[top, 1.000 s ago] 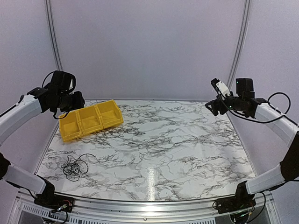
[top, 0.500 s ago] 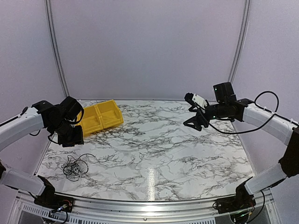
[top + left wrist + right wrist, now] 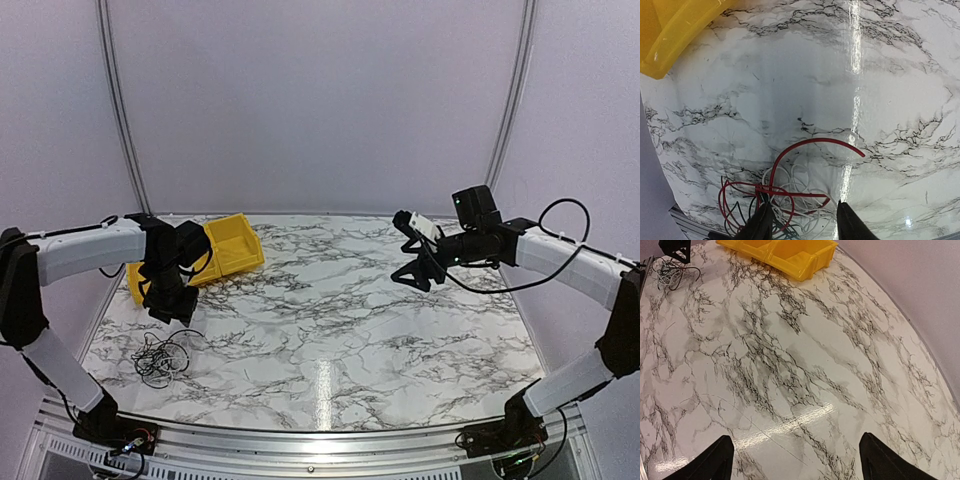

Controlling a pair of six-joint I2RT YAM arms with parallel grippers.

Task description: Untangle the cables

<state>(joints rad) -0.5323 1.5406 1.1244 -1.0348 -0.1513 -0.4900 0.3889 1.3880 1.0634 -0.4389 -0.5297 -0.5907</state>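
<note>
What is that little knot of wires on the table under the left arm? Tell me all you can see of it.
The cables are a small loose tangle of very thin wires: red, white and some dark strands looped through each other, one red end arcing free. They lie flat on the marble-patterned table, near its front left corner. The left gripper hangs open above; nothing holds them.

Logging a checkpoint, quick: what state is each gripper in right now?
Left gripper: open, holding nothing, above the cables.
Right gripper: wide open, holding nothing.
</note>
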